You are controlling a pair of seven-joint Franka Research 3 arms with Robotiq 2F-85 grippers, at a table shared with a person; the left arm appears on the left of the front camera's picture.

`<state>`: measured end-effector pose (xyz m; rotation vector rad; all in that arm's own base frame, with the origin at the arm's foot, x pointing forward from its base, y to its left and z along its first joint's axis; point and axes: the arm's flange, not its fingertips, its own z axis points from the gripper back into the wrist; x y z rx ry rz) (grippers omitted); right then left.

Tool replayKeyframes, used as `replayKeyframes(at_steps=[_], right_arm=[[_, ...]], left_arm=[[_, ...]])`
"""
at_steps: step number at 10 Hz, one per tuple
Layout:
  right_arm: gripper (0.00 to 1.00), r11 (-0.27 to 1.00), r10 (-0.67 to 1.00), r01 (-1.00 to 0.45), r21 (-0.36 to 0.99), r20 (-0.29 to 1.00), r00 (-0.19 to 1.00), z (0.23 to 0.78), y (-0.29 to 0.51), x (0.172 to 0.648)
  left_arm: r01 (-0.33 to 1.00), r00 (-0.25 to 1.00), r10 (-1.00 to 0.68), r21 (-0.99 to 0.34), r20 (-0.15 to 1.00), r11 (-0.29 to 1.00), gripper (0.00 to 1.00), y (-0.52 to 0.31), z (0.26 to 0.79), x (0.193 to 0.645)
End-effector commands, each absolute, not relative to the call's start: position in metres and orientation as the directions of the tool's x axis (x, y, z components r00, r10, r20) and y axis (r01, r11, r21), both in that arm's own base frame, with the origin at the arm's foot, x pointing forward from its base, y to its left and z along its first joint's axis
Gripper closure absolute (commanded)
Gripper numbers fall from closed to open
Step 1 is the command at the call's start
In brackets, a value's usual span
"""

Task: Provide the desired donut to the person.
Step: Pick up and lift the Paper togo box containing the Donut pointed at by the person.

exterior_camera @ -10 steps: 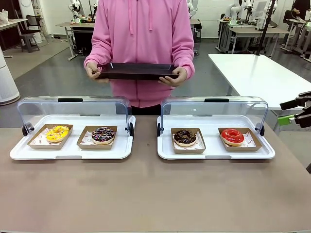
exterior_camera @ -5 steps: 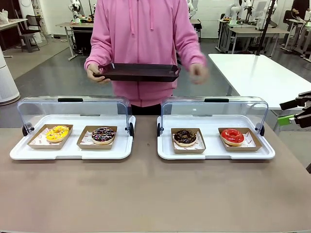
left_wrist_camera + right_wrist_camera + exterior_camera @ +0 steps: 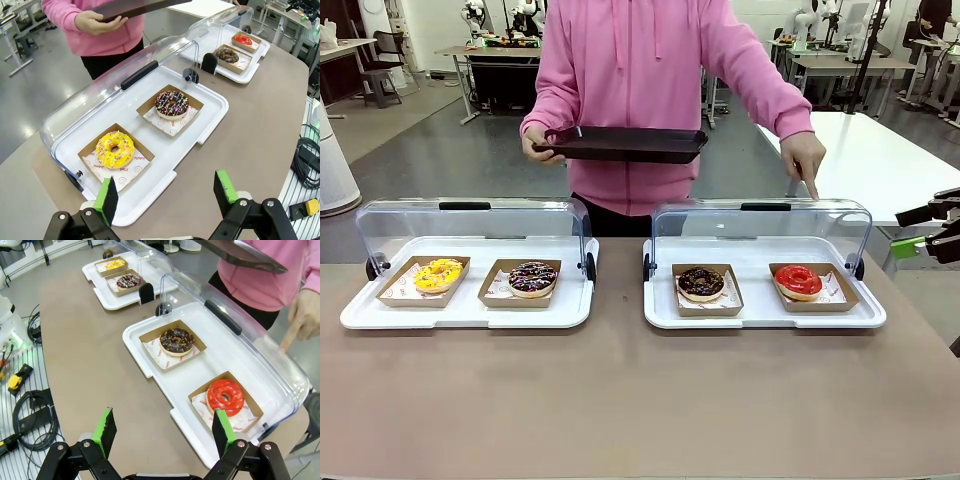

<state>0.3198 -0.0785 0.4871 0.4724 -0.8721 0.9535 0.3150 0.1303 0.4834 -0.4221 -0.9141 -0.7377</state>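
Several donuts lie in brown card trays: a yellow donut (image 3: 438, 274) (image 3: 115, 149), a sprinkled chocolate donut (image 3: 532, 278) (image 3: 172, 104), a dark chocolate donut (image 3: 701, 282) (image 3: 176, 340) and a red donut (image 3: 798, 280) (image 3: 225, 396). The person (image 3: 640, 80) in a pink hoodie holds a dark tray (image 3: 625, 145) in one hand. Their other hand (image 3: 807, 165) (image 3: 300, 320) points a finger down over the cover behind the red donut. My left gripper (image 3: 165, 192) hangs open near the yellow donut's case. My right gripper (image 3: 164, 432) (image 3: 910, 230) hangs open at the table's right end, nearest the red donut.
Two white display cases (image 3: 470, 312) (image 3: 760, 318) with raised clear covers (image 3: 470, 220) (image 3: 760, 225) stand side by side on the brown table (image 3: 620, 400). A white table (image 3: 860, 150) stands behind at the right. Cables (image 3: 30, 410) lie beside the table.
The person took one hand off the dark tray, reached to picture right and now points down at the red donut's side of the right case. Both grippers stayed still.
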Motion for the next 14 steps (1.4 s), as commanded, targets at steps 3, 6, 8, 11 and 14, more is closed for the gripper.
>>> replayKeyframes(at_steps=[3, 6, 8, 11, 14], right_arm=[[0.0, 0.508, 0.511, -0.861, -0.023, 0.813, 0.28, 0.486, -0.08, 0.32], [0.0, 0.508, 0.511, -0.861, -0.023, 0.813, 0.28, 0.486, -0.08, 0.32], [0.0, 0.518, 0.504, -0.855, -0.017, 0.814, 0.289, 0.487, -0.078, 0.32], [0.0, 0.354, 0.863, -0.905, -0.236, 0.456, 0.219, 0.523, -0.05, 0.338], [0.0, 0.078, 0.977, -0.959, -0.273, 0.211, 0.02, 0.482, -0.017, 0.38]], left_arm=[[0.724, 0.399, -0.379, -0.033, 0.835, 0.689, 0.0, 0.131, 0.484, 0.316], [0.724, 0.399, -0.379, -0.033, 0.835, 0.689, 0.0, 0.131, 0.484, 0.316], [0.724, 0.399, -0.379, -0.033, 0.835, 0.689, 0.0, 0.131, 0.484, 0.316], [0.724, 0.399, -0.379, -0.033, 0.835, 0.689, 0.0, 0.131, 0.484, 0.316], [0.724, 0.399, -0.379, -0.033, 0.835, 0.689, 0.0, 0.131, 0.484, 0.316]])
